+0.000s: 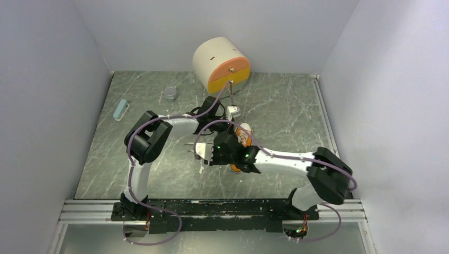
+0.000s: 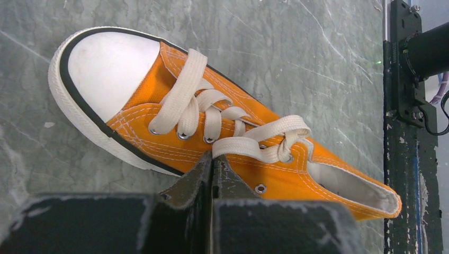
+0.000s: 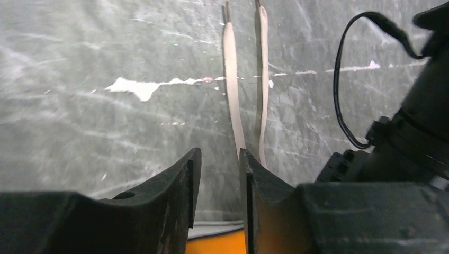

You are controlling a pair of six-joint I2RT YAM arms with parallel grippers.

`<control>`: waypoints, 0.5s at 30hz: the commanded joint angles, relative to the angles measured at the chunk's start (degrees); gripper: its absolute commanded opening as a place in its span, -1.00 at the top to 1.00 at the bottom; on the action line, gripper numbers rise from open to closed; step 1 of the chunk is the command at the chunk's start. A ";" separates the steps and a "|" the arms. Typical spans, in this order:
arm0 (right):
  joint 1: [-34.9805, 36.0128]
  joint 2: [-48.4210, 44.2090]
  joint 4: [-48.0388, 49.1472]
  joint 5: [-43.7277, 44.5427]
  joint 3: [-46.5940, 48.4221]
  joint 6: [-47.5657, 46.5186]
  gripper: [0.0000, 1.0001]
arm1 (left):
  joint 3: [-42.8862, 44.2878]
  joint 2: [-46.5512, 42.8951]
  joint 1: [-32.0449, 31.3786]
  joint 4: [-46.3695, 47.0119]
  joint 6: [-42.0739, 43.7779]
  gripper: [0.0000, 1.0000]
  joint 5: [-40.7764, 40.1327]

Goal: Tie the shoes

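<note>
Now | orange canvas sneaker (image 2: 159,121), rubber toe cap (image 2: 111,69), marbled surface (image 2: 317,53) | left end effector (image 2: 212,159) pinched on flat lace (image 2: 254,145) | right end effector (image 3: 217,159) parted, lace tails (image 3: 232,79) alongside

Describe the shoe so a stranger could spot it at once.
Find the big cream-and-orange drum at the back of the grey table. Just nearer than it, the shoe lies partly under the right arm. Nothing else is orange canvas with a white toe cap and laces.
</note>
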 commanded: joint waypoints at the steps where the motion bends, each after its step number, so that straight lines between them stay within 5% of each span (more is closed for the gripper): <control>1: 0.95 7.62 11.70 11.16 2.66 6.82 0.30 | 3.19 2.07 0.67 -4.23 2.01 0.90 1.28; 9: 0.77 20.23 20.43 21.68 5.37 1.87 0.42 | 3.16 2.31 1.38 -5.21 2.14 0.91 1.97; 15: -1.79 23.94 21.21 21.42 6.10 0.16 0.42 | 3.31 2.68 1.41 -5.81 2.45 0.91 2.31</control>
